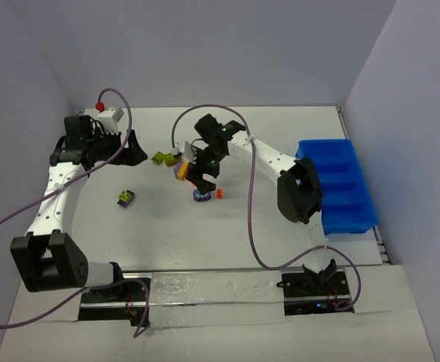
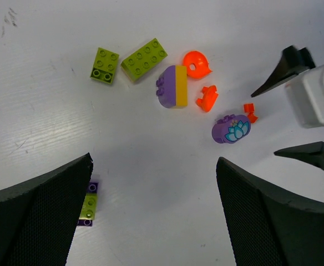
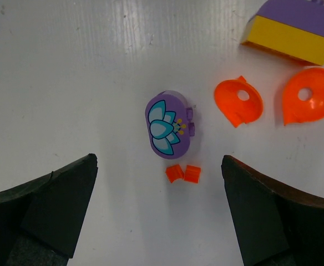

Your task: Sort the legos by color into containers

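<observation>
Legos (image 1: pixel 181 170): loose at mid-desk (image 1: pixel 152 226); lime-green bricks (image 2: pixel 144 58), purple-yellow brick (image 2: pixel 173 86), orange pieces (image 3: pixel 238 101), purple lotus-print piece (image 3: pixel 170 127).
Blue tray (image 1: pixel 337 185): desk's right edge, well apart from them.
Right gripper (image 3: pixel 159 163): jaws wide, above purple lotus-print piece.
Left gripper (image 2: pixel 153 163): jaws wide, holding nothing.

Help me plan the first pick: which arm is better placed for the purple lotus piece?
Right. The right fingers, open, hang over the purple lotus piece, and the blue tray sits on that side. The left fingers, also open, stand farther off.
</observation>
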`<state>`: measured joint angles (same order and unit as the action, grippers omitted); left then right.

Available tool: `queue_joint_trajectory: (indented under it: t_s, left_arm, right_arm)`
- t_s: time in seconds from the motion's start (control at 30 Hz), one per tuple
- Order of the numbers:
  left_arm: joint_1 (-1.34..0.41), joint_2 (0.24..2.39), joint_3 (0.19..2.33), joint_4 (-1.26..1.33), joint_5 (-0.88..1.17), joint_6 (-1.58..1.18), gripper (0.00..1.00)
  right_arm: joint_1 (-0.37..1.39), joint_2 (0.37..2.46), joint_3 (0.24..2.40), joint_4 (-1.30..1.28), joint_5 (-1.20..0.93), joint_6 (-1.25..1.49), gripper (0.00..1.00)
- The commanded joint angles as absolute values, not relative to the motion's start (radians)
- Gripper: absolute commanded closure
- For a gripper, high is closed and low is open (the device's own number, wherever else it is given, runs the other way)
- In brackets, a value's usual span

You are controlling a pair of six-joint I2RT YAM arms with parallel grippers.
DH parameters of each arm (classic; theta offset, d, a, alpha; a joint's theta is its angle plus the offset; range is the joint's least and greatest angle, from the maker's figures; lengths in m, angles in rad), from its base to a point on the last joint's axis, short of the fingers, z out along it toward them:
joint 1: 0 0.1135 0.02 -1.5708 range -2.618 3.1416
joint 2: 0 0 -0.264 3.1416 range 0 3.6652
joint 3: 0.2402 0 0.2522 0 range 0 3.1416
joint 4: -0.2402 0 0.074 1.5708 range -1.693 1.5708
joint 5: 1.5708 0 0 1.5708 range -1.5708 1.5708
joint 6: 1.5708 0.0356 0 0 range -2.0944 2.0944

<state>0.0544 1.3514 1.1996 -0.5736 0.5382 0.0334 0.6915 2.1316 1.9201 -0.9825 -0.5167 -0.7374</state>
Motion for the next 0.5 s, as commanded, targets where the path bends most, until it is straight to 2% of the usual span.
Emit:
queue_joint_trajectory:
  t_s: [0.0,0.47]
  left_arm:
    - [0.055,1.37,1.269,-0.577,0.62,0.044,0.01]
    - [0.055,1.4,1.275,-0.58,0.609,0.044,0.01]
  right_arm:
    - [0.707,2.128,1.911,-1.0,-0.528,-0.835,0.0]
    - [0.738,2.156,1.865,-0.962,-0.517,-1.001,0.01]
